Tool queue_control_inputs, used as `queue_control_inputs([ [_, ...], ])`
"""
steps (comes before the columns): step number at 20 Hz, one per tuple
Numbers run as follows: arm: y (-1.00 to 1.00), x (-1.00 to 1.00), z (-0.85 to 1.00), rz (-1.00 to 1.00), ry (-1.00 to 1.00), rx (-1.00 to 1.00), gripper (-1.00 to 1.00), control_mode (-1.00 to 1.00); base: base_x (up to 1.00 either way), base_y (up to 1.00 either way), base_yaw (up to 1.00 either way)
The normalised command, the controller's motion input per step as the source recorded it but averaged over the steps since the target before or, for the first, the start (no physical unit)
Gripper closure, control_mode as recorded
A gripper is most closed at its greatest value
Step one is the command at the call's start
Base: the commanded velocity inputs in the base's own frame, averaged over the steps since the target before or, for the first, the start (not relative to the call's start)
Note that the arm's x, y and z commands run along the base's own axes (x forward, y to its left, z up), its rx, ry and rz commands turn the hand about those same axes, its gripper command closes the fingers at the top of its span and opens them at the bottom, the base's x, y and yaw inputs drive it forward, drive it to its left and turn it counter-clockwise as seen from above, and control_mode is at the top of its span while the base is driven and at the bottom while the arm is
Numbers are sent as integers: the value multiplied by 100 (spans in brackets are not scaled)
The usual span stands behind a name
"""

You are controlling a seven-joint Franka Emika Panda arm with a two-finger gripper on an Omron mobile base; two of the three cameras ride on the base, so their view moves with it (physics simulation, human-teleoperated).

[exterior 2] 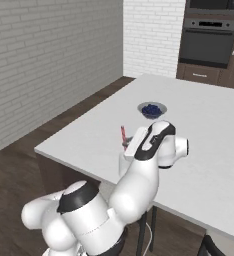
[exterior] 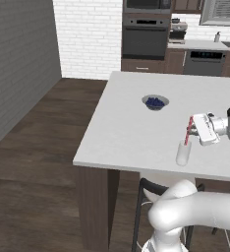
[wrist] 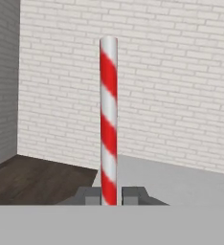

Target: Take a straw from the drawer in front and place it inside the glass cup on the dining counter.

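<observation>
Item 1, counter (exterior: pixel 122 133): I am using this white slab as my landmark. It is carrying everything below, and its near edge is running just in front of the cup.

Item 2, bowl (exterior: pixel 155 102): it is sitting toward the middle of the counter, well behind the cup, with blue contents. I am treating it as clutter and keeping away from it.

Item 3, cup (exterior: pixel 183 152): the clear tumbler is standing upright close to the counter's near edge. In the right base view it is mostly hidden behind my arm, so I am relying on the left base view for it.

Item 4, straw (exterior: pixel 188 131): red-and-white striped, it is standing nearly upright over the cup, leaning a little. Its lower end is reaching the cup's mouth; I cannot tell whether the tip is already inside the rim.

Item 5, gripper (exterior: pixel 193 129): it is reaching in from the side above the counter, fingers (wrist: pixel 87 195) pinched tight on the straw, one on each side of it in the hand view.

Handling note: I am judging this as the insertion step, late in the task. To do it well I am planning to keep the pinch firm, square the straw over the cup's centre, lower straight down, and let go only once the tip is well below the rim, so the cup is not nudged toward the edge.
</observation>
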Motion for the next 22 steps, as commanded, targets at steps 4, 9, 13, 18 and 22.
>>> queue_control_inputs([
  [4,-5,7,-7,0,0,0,100,-100,0,0,0],
  [9,-6,10,-7,0,0,1,100,-100,0,0,0],
  [13,-6,7,-8,0,0,1,100,-100,0,0,0],
  [18,-1,0,-8,0,0,0,100,-100,0,0,0],
  [22,0,-1,-13,0,0,0,100,-100,0,0,0],
])
